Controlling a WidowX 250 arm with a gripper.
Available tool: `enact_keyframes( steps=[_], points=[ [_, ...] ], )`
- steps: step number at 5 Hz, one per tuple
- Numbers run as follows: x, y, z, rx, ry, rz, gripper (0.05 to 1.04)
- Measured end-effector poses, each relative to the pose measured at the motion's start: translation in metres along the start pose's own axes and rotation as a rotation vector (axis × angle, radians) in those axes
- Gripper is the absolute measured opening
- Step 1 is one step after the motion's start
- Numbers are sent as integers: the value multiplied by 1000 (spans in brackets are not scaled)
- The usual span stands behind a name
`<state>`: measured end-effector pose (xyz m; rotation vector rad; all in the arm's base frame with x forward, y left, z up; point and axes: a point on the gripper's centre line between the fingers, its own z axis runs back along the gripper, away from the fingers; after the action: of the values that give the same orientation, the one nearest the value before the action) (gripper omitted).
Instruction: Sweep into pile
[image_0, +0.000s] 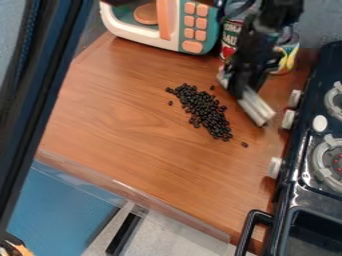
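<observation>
Dark beans (206, 111) lie on the wooden counter (120, 125), in view left of the gripper (239, 91), which seems closed around a pale bar (258, 107). Their strip slants almost parallel to the bar; a leftward push may narrow it.

brown wooden tabletop (120, 150), pale floor (170, 242), grey wall (322, 20)

Partial ltrs on can label (230, 36), rest hidden, no full wd legible

Camera set above the counter (113, 125), facing obliquely downward at moderate range; stove (302, 192) at frame right.
</observation>
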<state>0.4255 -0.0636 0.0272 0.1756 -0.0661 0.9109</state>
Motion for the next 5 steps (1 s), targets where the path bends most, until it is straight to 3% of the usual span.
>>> enact_keyframes(
  steps=[2, 5],
  points=[
    [-3, 2, -8, -91, -35, 26, 372],
    [0, 16, -11, -80, -16, 41, 372]
  ],
)
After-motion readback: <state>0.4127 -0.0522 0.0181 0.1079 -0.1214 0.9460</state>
